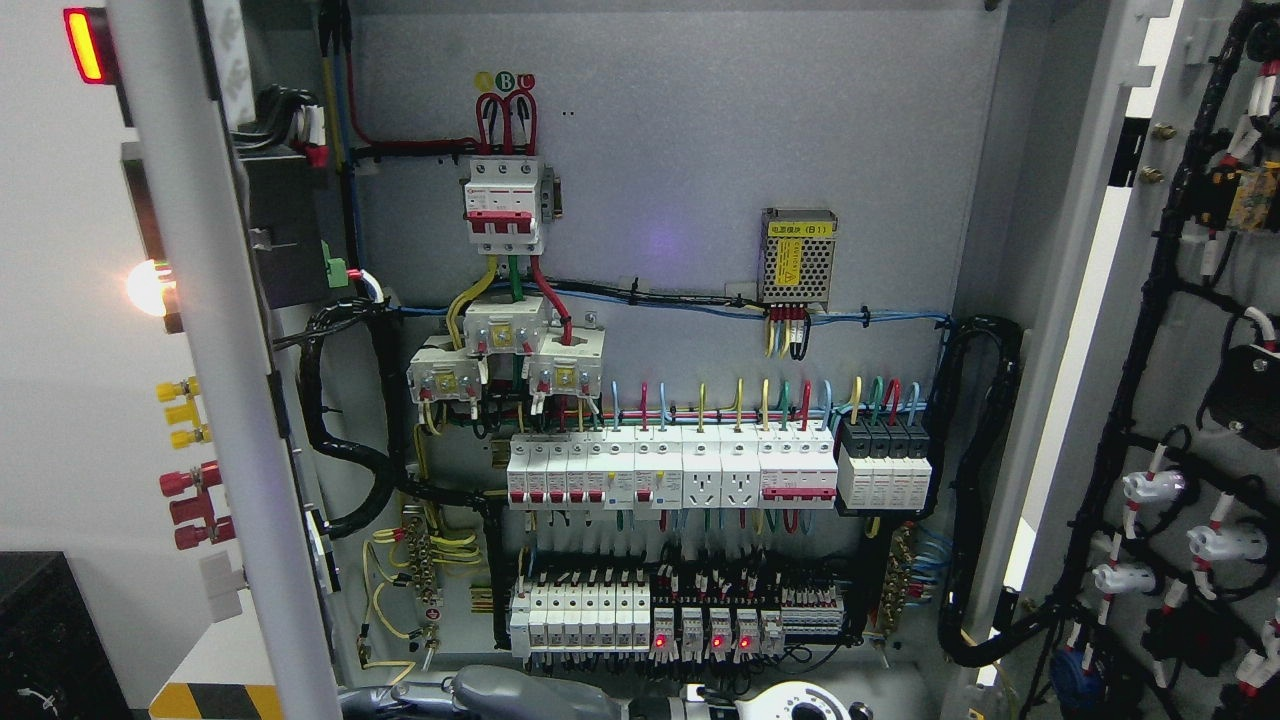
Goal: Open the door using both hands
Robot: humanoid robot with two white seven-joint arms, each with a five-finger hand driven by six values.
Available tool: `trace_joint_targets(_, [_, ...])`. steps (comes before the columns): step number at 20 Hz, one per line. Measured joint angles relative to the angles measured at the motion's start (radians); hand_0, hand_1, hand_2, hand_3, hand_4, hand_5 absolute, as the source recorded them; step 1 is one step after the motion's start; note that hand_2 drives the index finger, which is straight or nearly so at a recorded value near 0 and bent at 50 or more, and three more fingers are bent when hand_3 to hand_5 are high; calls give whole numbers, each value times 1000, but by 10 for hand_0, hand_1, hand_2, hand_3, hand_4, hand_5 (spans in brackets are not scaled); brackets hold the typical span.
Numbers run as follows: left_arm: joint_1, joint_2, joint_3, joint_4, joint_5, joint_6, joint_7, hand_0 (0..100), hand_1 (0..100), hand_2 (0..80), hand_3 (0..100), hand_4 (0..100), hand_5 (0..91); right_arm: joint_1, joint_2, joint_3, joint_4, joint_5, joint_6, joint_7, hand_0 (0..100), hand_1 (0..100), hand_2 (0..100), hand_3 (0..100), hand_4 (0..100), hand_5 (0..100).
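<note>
Across the frame, both doors stand open: left door (215, 400), right door (1190, 400), breakers (670, 470) exposed. Opening looks still under way. Bottom centre, an arm (520, 695) shows; hand state cannot be told.

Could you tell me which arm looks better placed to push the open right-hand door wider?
The right arm, probably: its white part shows at the bottom edge, nearer the open door than the grey part.
</note>
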Motion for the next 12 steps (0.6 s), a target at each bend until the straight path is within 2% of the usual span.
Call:
trace_joint_targets(6, [0, 0, 0, 0, 0, 0, 0, 0, 0, 0, 0, 0, 0, -10, 44, 13, 17, 3, 0, 0, 0, 0, 0, 0, 0, 0])
trace_joint_targets(12, [0, 0, 0, 0, 0, 0, 0, 0, 0, 0, 0, 0, 0, -23, 71, 22, 33, 5, 12, -1, 0, 0, 0, 0, 0, 0])
